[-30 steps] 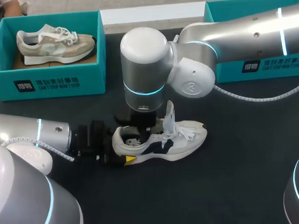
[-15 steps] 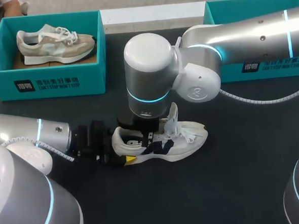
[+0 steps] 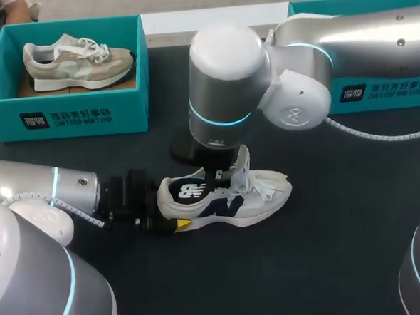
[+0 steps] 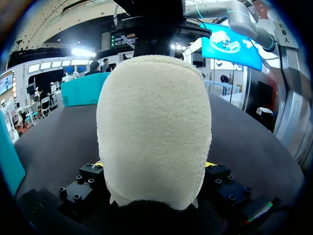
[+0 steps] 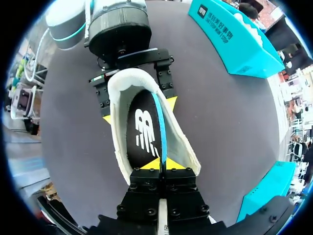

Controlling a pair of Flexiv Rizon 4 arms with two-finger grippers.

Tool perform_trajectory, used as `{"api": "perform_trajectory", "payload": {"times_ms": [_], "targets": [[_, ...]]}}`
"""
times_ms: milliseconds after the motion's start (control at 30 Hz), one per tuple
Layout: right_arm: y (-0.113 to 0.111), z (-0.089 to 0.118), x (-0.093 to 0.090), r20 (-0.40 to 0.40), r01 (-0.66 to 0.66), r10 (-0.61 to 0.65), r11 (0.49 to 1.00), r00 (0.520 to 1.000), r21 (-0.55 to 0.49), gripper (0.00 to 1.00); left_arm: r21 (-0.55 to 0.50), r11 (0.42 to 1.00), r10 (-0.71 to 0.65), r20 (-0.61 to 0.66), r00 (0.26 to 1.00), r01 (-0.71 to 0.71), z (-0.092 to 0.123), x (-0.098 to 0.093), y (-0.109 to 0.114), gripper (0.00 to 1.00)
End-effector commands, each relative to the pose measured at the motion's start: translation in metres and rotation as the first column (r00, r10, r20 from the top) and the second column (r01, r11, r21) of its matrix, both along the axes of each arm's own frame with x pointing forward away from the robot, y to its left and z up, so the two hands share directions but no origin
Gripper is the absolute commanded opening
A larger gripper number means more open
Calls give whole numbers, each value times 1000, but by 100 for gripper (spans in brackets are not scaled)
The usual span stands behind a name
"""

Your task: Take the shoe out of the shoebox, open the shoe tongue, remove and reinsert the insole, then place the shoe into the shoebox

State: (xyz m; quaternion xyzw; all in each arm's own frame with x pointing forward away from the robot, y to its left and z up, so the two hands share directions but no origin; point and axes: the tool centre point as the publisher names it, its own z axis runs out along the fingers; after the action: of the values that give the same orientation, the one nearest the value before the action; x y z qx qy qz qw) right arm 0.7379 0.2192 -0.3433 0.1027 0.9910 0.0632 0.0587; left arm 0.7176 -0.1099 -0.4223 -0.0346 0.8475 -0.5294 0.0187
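Observation:
A white and navy shoe (image 3: 258,194) lies on its side-sole on the black table, toe to the right, tongue pulled up. My left gripper (image 3: 169,213) stands at its heel, one yellow-tipped finger on each side of the fuzzy heel (image 4: 154,127), gripping it. My right gripper (image 5: 161,165) comes down from above the shoe opening and is shut on the edge of the dark insole (image 5: 144,129), which bears a white logo. The insole (image 3: 191,191) is still mostly inside the shoe. In the head view the right wrist hides its fingers.
A teal shoebox (image 3: 65,113) at the back left holds a beige shoe (image 3: 76,60). A second teal shoebox (image 3: 384,90) stands at the back right, mostly behind my right arm. Bare black table lies in front of the shoe.
My right gripper shut on the insole, then rose and drifted back and right, lifting the insole so its logo now shows in the heel opening. The left arm and the shoe stayed put.

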Motion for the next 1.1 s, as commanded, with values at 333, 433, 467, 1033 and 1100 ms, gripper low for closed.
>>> {"api": "perform_trajectory", "payload": {"times_ms": [333, 433, 467, 1033, 1100], "targets": [[-19, 27, 8, 0, -28, 28, 991, 1000, 133, 0, 1, 1000, 3, 2, 1000, -3, -4, -2, -1, 0], [-17, 32, 9, -3, -35, 36, 988, 999, 150, 0, 1, 1000, 3, 2, 1000, -3, -4, -2, -1, 0], [-16, 33, 10, -8, -36, 38, 986, 999, 163, 0, 1, 1000, 3, 2, 1000, -3, -4, -2, -1, 0], [48, 41, 20, -92, -144, 188, 923, 978, 358, 0, 1, 1000, 3, 2, 1000, -3, -4, -2, -1, 0], [52, 43, 20, -96, -153, 198, 923, 975, 352, 0, 1, 1000, 3, 2, 1000, -3, -4, -2, -1, 0]]}}
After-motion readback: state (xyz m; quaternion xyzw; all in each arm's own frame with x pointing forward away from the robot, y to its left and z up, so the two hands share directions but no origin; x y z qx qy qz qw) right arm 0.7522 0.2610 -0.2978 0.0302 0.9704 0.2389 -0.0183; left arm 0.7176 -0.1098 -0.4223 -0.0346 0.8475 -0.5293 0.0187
